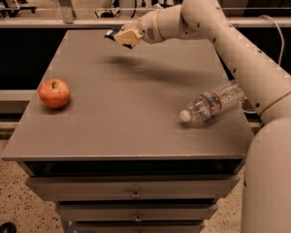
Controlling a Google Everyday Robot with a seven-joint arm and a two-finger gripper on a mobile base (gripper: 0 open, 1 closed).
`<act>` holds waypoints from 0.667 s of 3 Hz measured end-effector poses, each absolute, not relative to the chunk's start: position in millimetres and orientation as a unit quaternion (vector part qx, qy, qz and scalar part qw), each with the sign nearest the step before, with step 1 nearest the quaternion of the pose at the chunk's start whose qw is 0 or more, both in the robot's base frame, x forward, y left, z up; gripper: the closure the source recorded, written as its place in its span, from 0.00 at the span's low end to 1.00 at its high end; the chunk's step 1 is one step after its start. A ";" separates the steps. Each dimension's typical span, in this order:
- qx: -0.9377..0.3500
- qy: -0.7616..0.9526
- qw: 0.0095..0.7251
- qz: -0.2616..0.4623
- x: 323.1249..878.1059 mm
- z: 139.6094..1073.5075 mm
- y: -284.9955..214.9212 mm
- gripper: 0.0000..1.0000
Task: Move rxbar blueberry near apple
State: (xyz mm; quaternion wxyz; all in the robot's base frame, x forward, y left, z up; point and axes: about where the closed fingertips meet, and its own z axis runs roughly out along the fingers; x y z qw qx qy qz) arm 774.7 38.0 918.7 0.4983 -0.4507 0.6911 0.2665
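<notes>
desk [136, 135]: grey top, with drawers stacked under its near edge.
bottle [213, 102]: clear plastic, lying on its side at the near right, white cap towards the left.
apple [54, 93]: on the desk near the left edge, well apart from the bottle.
gripper [122, 36]: raised over the far middle of the desk, its shadow on the top below.
jaws: closed on the rxbar blueberry [110, 33], whose dark end sticks out left, well apart from the apple.
room: speckled floor near left; a rail and chair legs beyond the far edge.
</notes>
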 end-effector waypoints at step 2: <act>-0.554 0.676 0.389 0.292 710.1 891.4 73.9 1.00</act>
